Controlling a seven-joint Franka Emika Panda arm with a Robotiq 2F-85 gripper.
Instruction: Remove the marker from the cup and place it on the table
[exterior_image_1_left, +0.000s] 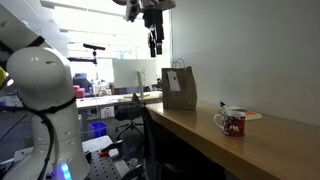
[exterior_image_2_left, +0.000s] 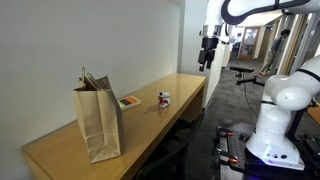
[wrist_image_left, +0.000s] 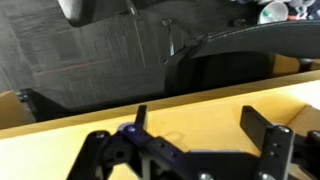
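Task stage: opening, nothing yet accomplished. Gripper (exterior_image_1_left: 155, 42) high at top centre of an exterior view, likewise high at upper right (exterior_image_2_left: 207, 52), well apart from the cup (exterior_image_1_left: 232, 122) and from the table (exterior_image_1_left: 225, 155). In the wrist view, jaws spread wide along the bottom edge, gripper (wrist_image_left: 180, 140) empty, with only the table's front edge (wrist_image_left: 200, 108) beneath.

Marker visible in an exterior view, standing in the cup, with no stick in view on the bare wood. Left to do: descent over the cup, closing on the marker, lift clear of the white rim, laying down on open table.

Surface: long, smooth, brown wooden top with a straight front edge, set against a plain pale wall. Cup small, red-and-white, upright, right of centre in an exterior view, white handle toward the left of frame; near mid-frame in the other (exterior_image_2_left: 164, 98). Brown paper bag (exterior_image_2_left: 98, 120) upright, well apart from the cup, at lower left foreground. Flat red-and-white item (exterior_image_2_left: 130, 101), perhaps a book, near the wall between bag and cup.

Room: office or laboratory; white robot base (exterior_image_1_left: 45, 85) large at left; desks and screens behind; dark carpet (wrist_image_left: 80, 50) across the upper part of the wrist view.
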